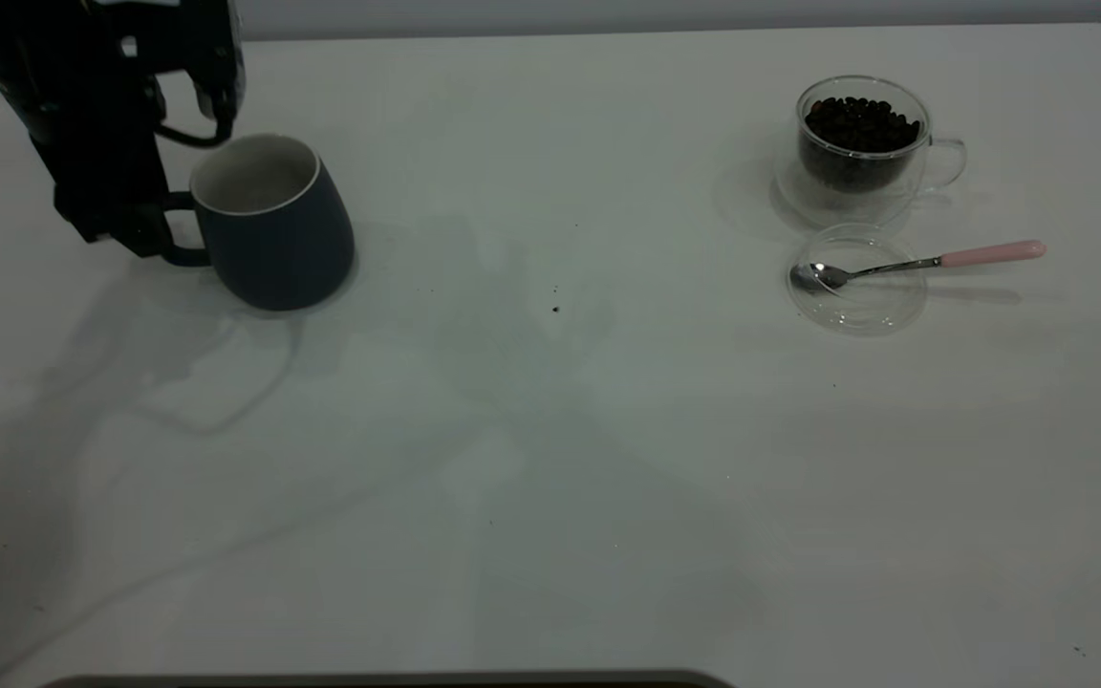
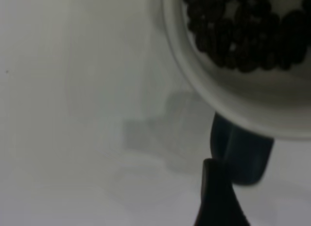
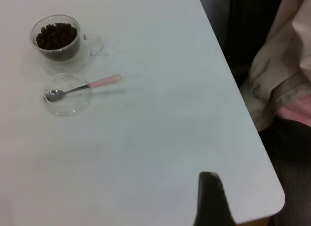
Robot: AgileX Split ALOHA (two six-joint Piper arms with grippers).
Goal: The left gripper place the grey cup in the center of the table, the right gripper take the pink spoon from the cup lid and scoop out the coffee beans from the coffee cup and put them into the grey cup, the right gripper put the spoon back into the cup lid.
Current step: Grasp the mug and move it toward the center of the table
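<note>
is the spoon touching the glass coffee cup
Apart. The exterior view shows the pink spoon lying across the cup lid, with bare table between it and the coffee cup.

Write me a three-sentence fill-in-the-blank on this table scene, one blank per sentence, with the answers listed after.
1. The bowl of the pink spoon lies in the ____.
2. The clear coffee cup is filled with ____.
3. The left gripper is at the ____ of the grey cup.

Missing words: cup lid; coffee beans; handle.
</note>
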